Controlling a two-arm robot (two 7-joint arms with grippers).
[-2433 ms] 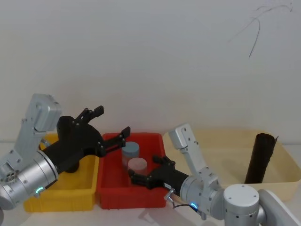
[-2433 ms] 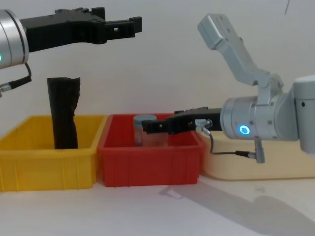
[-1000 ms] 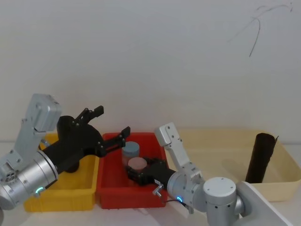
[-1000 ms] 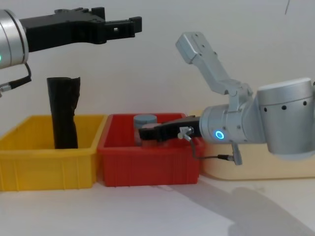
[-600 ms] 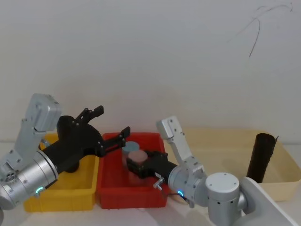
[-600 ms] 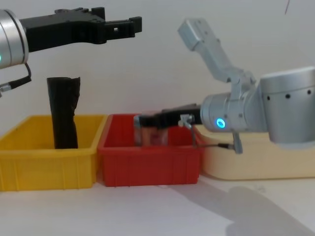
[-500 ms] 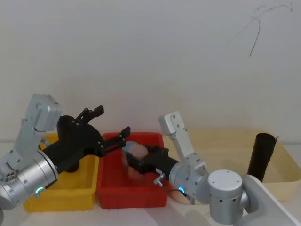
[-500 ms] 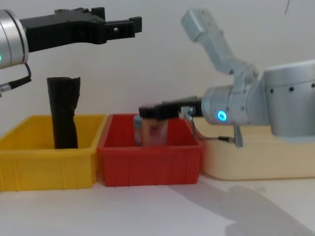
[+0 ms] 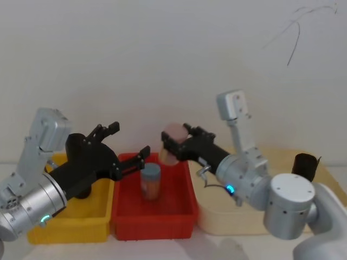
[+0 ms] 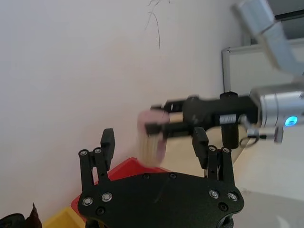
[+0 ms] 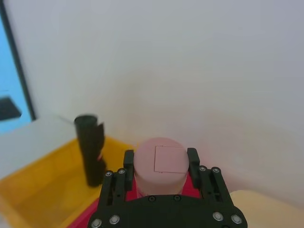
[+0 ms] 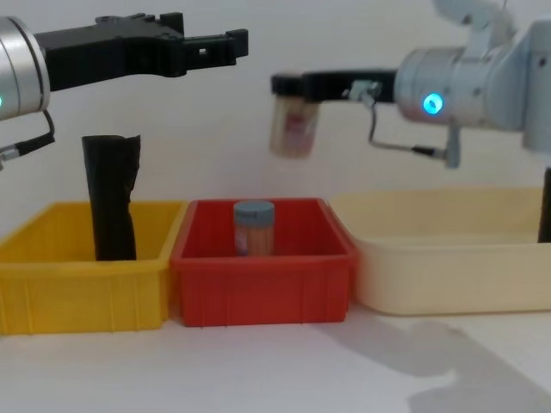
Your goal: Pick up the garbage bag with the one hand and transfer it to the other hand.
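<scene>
Garbage bag (image 12: 110,196) base — inside yellow bin (image 12: 82,288)

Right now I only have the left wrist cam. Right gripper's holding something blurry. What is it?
Observer: A pink-lidded jar, clamped in the right gripper and held above the red bin.
Operator: Not the bag? Where's that?
Observer: A black bag roll stands untouched in the yellow bin. The left gripper is open, higher than its top.
Operator: Only one roll?
Observer: No, a second roll stands in the beige tray, at its far right end.
</scene>
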